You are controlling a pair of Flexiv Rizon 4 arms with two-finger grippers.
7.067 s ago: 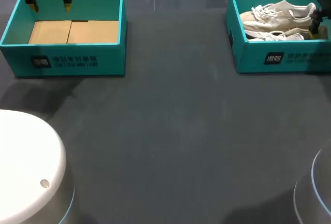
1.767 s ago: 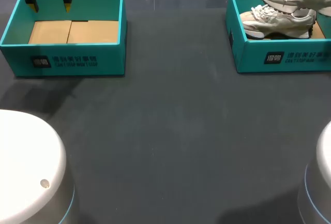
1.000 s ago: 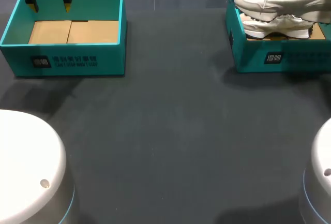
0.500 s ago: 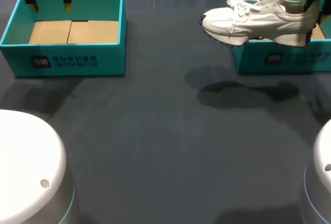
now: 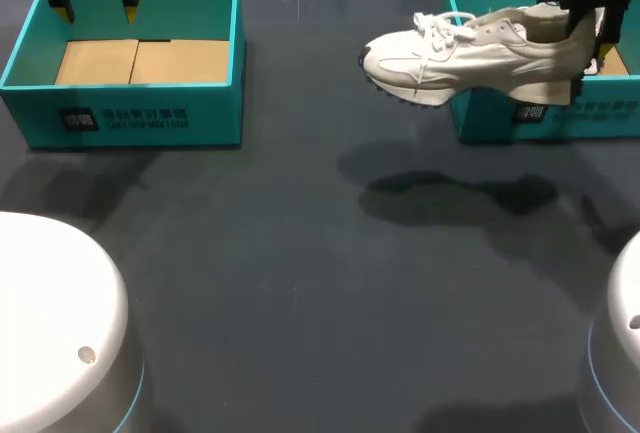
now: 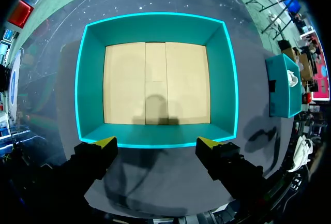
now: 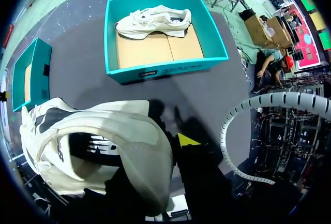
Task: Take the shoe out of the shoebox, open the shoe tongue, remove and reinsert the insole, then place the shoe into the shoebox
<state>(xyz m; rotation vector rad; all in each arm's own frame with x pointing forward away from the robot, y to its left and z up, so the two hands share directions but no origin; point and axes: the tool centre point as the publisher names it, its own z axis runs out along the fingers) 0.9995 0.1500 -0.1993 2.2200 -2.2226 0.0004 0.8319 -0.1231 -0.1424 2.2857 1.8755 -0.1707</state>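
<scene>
Right pincer (image 5: pixel 590 45) clamped on the heel of the shoe (image 5: pixel 470 48), apparently one finger inside the collar and one outside. Seconds earlier that shoe lay in the right box (image 5: pixel 610 118) beside its pair. It had since been lifted, swung left over the box wall, and hung in the air with its shadow on the surface (image 5: pixel 300 283) below. Second shoe (image 7: pixel 152 21) was left in the box. So take-out looked basically done. Set-down, tongue and insole were all still pending.

Left pincer (image 5: pixel 97 13) hung with fingers apart and empty over the left box (image 5: pixel 130 118).

Clearance: the heel end was still near the right box, with the sole above the rim. The toe pointed toward the left box, well apart from it. The open stretch of surface between the boxes looked like the obvious landing spot.
</scene>
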